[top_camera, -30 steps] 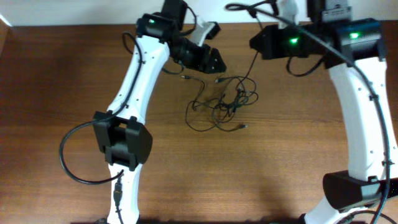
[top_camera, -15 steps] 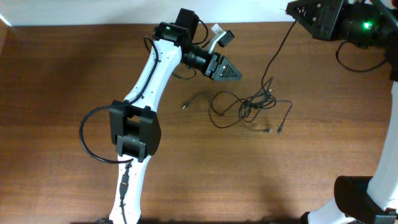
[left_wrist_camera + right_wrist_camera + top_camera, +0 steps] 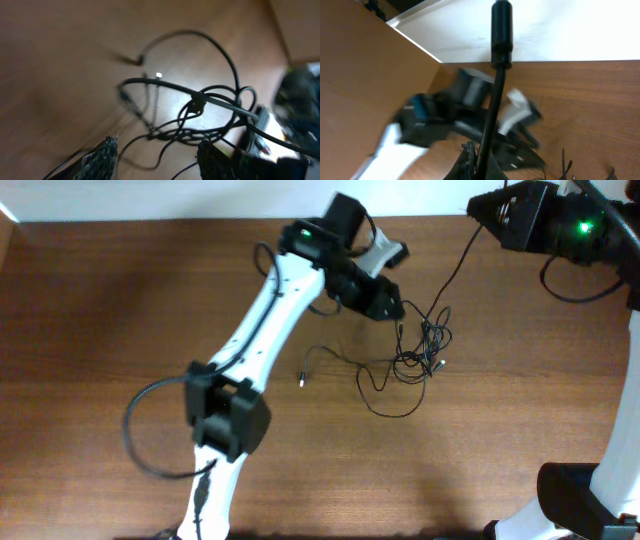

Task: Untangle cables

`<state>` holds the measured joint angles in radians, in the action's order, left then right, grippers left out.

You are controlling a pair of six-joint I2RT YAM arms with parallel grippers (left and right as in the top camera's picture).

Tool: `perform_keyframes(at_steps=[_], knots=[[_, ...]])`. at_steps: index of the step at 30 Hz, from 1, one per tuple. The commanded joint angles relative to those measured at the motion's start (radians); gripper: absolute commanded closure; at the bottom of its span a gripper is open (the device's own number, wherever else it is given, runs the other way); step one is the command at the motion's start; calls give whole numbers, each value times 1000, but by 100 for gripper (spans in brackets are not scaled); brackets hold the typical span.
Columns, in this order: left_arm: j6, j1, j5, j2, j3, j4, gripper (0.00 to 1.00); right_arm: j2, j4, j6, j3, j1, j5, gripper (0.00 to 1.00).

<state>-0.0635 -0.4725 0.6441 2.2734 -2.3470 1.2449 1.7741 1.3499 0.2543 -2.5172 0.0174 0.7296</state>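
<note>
The cables (image 3: 422, 350) lie in a thin black tangle on the brown table (image 3: 120, 330), right of centre. One loose plug end (image 3: 301, 380) trails out to the left. One strand rises from the tangle to my right gripper (image 3: 480, 206) at the back right, which is shut on that cable (image 3: 501, 30); its plug end sticks out past the jaws. My left gripper (image 3: 392, 308) hovers at the tangle's upper left edge. In the left wrist view its fingers (image 3: 107, 155) stand apart and open, with the knot (image 3: 197, 102) just ahead and loose strands lying between them.
The left arm's white links (image 3: 255, 330) stretch diagonally from the front of the table to the tangle. The right arm's base (image 3: 575, 495) stands at the front right. A white wall strip (image 3: 150, 198) borders the table's back edge.
My left gripper has swung right and down to the tangle and its jaws have narrowed slightly. The tangle has shifted a little right. The right gripper has kept its hold at the back right.
</note>
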Motion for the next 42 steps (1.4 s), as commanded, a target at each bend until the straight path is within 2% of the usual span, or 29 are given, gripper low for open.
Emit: perform_keyframes(at_steps=[1, 3, 4, 6, 8, 10, 12, 16, 17, 20, 24, 26, 28, 29, 30, 31, 32, 33, 35, 37, 39, 40, 42], knots=[[156, 16, -246, -178, -12, 21, 49, 1, -6, 48, -9, 4, -85, 96], [193, 29, -271, -192, -12, 29, 49, 33, -70, 172, -9, -11, -116, 96], [226, 67, -270, -192, -12, 27, 50, 68, -142, 253, -9, -34, -126, 96], [219, 134, -229, -192, -12, 24, 51, 140, -304, 381, -9, -79, -148, 96], [182, 150, -163, -192, -11, 37, 51, 200, -436, 457, -9, -130, -208, 96], [192, 122, -161, -192, 12, 35, 50, 223, -473, 484, -9, -142, -220, 96], [301, 79, -150, -192, 132, -67, 50, 224, -468, 484, -10, -133, -230, 96], [497, -17, -155, -192, 378, -378, 45, 224, -418, 479, -10, -121, -225, 96], [573, -42, -207, -192, 432, -468, 41, 224, -415, 479, -10, -121, -216, 96], [686, -84, -375, -189, 500, -615, 22, 224, -387, 475, -10, -122, -203, 96], [702, -104, -406, -122, 504, -769, 30, 224, -370, 456, -10, -122, -183, 96], [779, -104, -405, -64, 504, -911, 36, 224, -350, 448, -10, -122, -183, 96], [778, -122, -419, -45, 504, -935, 39, 224, -350, 434, -10, -122, -180, 96], [778, -134, -457, -31, 504, -938, 44, 224, -350, 434, -10, -122, -177, 96], [778, -141, -482, -19, 504, -940, 52, 224, -350, 433, -10, -122, -163, 96], [778, -141, -484, -5, 504, -941, 75, 224, -345, 429, -10, -121, -154, 96], [777, -140, -484, -5, 504, -940, 92, 224, -341, 409, -10, -120, -154, 96], [745, -135, -452, -11, 501, -940, 100, 224, -332, 388, -10, -117, -158, 96], [577, -124, -302, -60, 500, -878, 100, 224, -326, 389, -10, -76, -158, 96], [442, -98, -212, -132, 500, -735, 100, 224, -316, 389, -10, -13, -148, 96], [200, -21, -127, -270, 500, -450, 100, 224, -289, 388, -10, 121, -131, 96], [42, 29, -55, -331, 500, -358, 100, 224, -272, 385, -10, 168, -132, 96], [-164, 106, 82, -396, 500, -258, 100, 224, -235, 377, -10, 256, -137, 96]])
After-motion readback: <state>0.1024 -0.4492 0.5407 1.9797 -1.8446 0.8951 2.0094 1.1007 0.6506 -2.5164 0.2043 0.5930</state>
